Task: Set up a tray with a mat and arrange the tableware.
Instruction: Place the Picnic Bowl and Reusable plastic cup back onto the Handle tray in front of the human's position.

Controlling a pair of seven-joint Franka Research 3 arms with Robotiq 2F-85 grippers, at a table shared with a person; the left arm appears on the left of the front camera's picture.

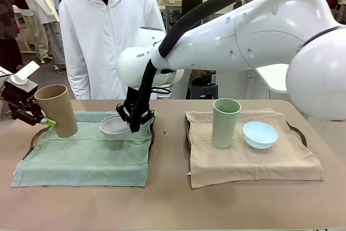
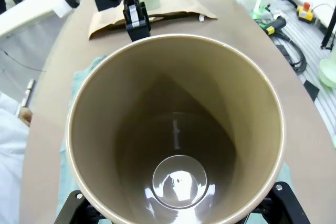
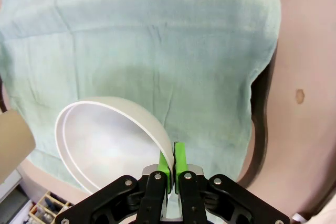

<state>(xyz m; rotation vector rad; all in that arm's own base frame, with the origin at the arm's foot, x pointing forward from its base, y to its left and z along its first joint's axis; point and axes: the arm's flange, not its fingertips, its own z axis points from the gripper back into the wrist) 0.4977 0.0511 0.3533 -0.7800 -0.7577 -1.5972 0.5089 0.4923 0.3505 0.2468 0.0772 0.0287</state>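
Brown desk (image 1: 173,204) carries green mat (image 1: 81,158) and tan mat (image 1: 254,158) | tan cup (image 1: 58,110) tilted over green mat, pinched by left gripper (image 1: 47,121) | white bowl (image 1: 114,126) tipped, rim pinched by right gripper (image 1: 135,128) | pale green cup (image 1: 225,123) and light blue bowl (image 1: 259,134) on tan mat

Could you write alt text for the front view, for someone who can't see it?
The right gripper pinches a white bowl by its rim over a green mat, while the left gripper holds a tilted tan cup. A pale green cup and light blue bowl sit on a beige mat.
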